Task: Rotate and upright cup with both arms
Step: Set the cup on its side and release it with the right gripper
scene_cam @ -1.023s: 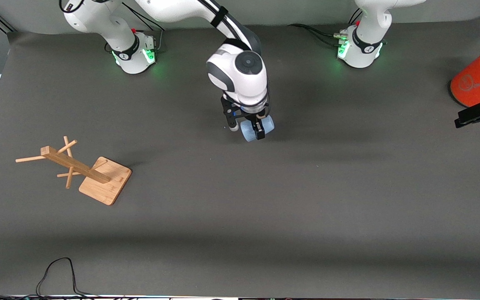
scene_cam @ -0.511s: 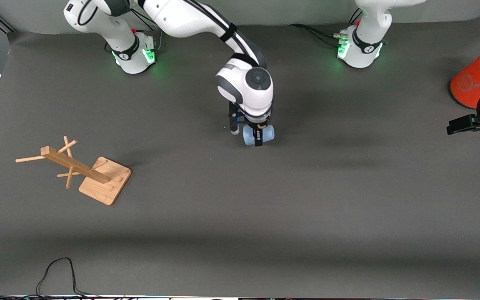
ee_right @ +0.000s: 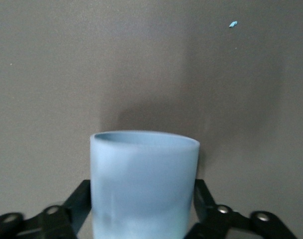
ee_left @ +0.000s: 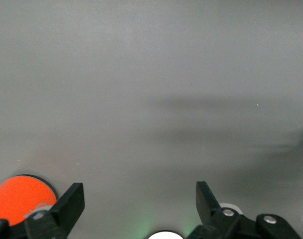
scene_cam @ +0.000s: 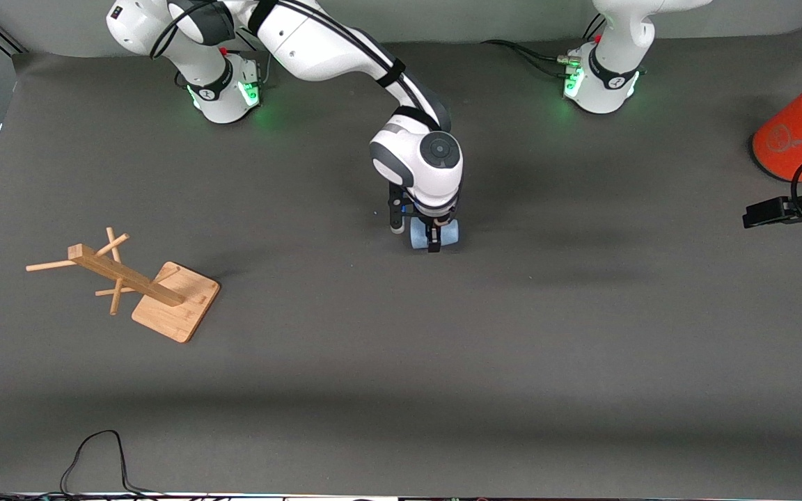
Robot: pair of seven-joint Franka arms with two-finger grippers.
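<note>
The pale blue cup [scene_cam: 447,234] is near the middle of the table, on its side, with its axis running along the table's length. My right gripper [scene_cam: 434,238] points down and is opening around it, one finger on each side of the cup. In the right wrist view the cup [ee_right: 144,184] fills the space between the black fingers [ee_right: 205,199], and its rim is at the top of the picture. I cannot tell whether the cup touches the mat. My left gripper [scene_cam: 756,213] is open and empty at the left arm's end of the table, just nearer the front camera than the orange cylinder [scene_cam: 794,139]; its wrist view shows its spread fingers [ee_left: 71,204].
A wooden mug tree [scene_cam: 129,282] stands toward the right arm's end. The orange cylinder with a grey top also shows in the left wrist view [ee_left: 14,196]. A black cable [scene_cam: 95,452] loops at the front edge. A small blue speck [ee_right: 233,24] lies on the mat.
My right gripper has moved down with the cup toward the table. My left gripper has come farther in from the table's end.
</note>
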